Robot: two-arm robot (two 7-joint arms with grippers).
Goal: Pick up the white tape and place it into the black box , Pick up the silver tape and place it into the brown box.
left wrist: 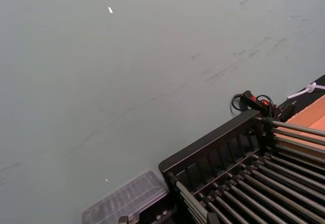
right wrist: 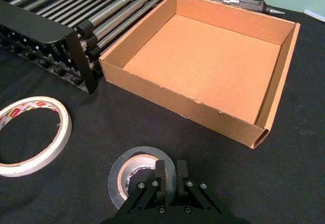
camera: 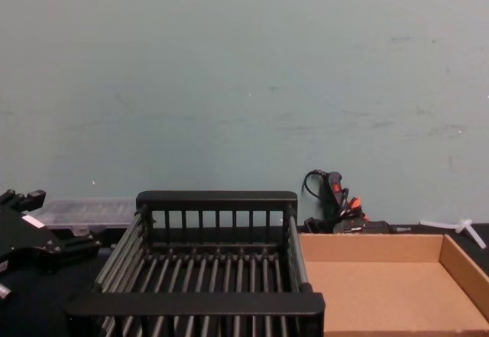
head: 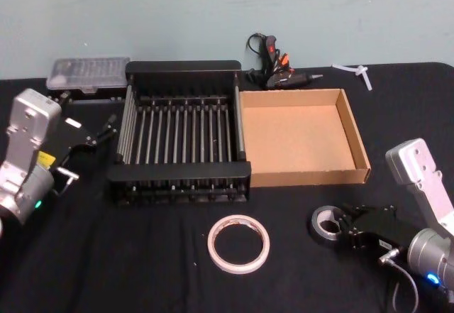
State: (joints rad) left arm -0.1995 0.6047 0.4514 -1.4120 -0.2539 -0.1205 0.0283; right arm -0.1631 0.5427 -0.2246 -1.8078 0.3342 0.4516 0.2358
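The black cloth-covered surface carries everything, and at its back the black crate with slatted sides and floor sits touching the shallow brown cardboard tray on its right; both look empty. In front of the crate lies the flat wide roll of white tape with red print on its core, untouched, well apart from the left gripper, which hangs beside the crate's left wall with its fingers fully open and nothing between them. Over to the right, in front of the tray, lies the small thick roll of dull grey-silver tape, flat on the surface. The right gripper is down on it, narrow fingers nearly together across the near wall of the ring, one seemingly inside the pale core; whether they are actually pinching I cannot tell. That roll should be light and stiff, its outer face a bit slick, so pinching through the wall looks the sound hold.
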